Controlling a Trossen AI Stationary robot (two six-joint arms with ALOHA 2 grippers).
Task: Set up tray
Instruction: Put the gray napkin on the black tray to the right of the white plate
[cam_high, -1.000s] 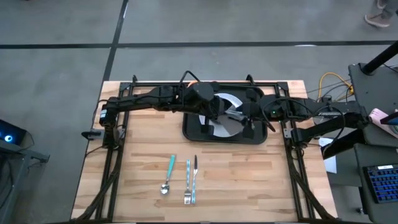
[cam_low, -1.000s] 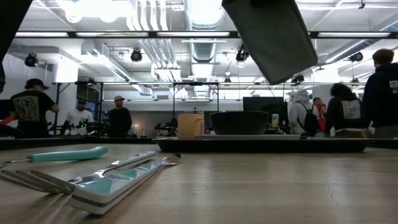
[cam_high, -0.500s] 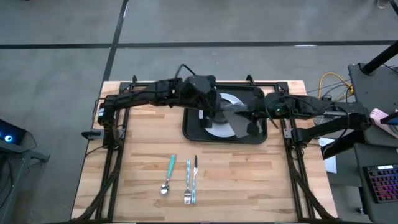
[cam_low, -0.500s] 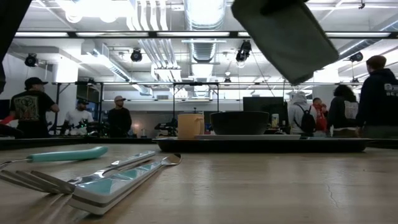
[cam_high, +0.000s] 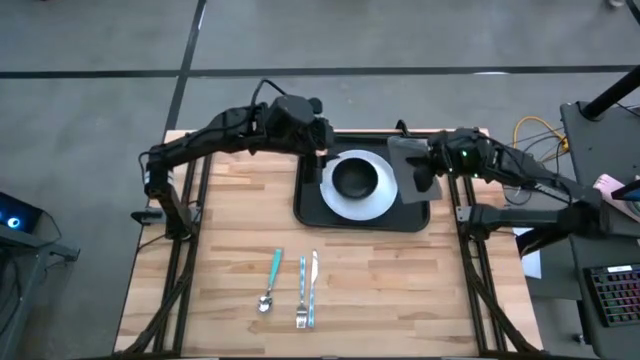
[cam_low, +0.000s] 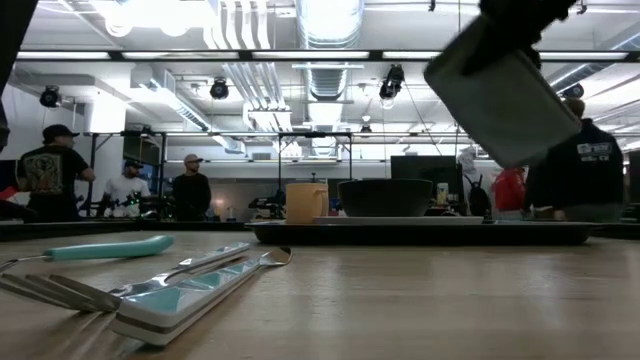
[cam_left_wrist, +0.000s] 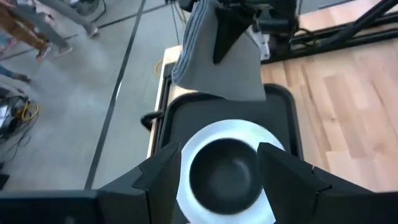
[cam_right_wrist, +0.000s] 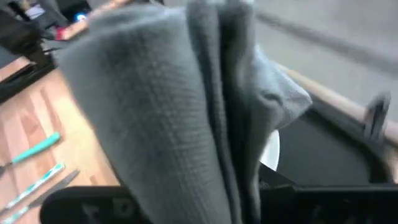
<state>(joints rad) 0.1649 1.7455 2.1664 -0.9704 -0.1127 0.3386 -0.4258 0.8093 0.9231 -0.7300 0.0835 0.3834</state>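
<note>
So you're looking at the tray (cam_high: 305, 205) sitting at the far middle of the wooden table (cam_high: 220, 260), flat on the surface. A white plate (cam_high: 372, 203) is lying inside the tray and a small black bowl (cam_high: 354, 178) is sitting on the plate, roughly centred. From the low camera the tray is showing as a dark band across the far edge, the bowl (cam_low: 385, 197) rising above it.

Your right gripper (cam_high: 420, 170) is hanging over the tray's right end, clamped on a folded grey cloth (cam_high: 404, 160). The cloth is raised clear of the tray; in the low camera it (cam_low: 505, 95) is hanging tilted high above the table. The right wrist camera is filled by the cloth (cam_right_wrist: 186, 112), pinched in folds.

Your left gripper (cam_high: 318, 140) is hovering at the tray's far left corner, fingers (cam_left_wrist: 155, 180) spread apart and holding nothing; its camera is looking down on bowl and plate between them.

Nearer the front of the table, well apart from the tray, a teal-handled spoon (cam_high: 272, 280), a fork (cam_high: 302, 292) and a knife (cam_high: 313, 285) are lying side by side.

People are standing in the room beyond.
</note>
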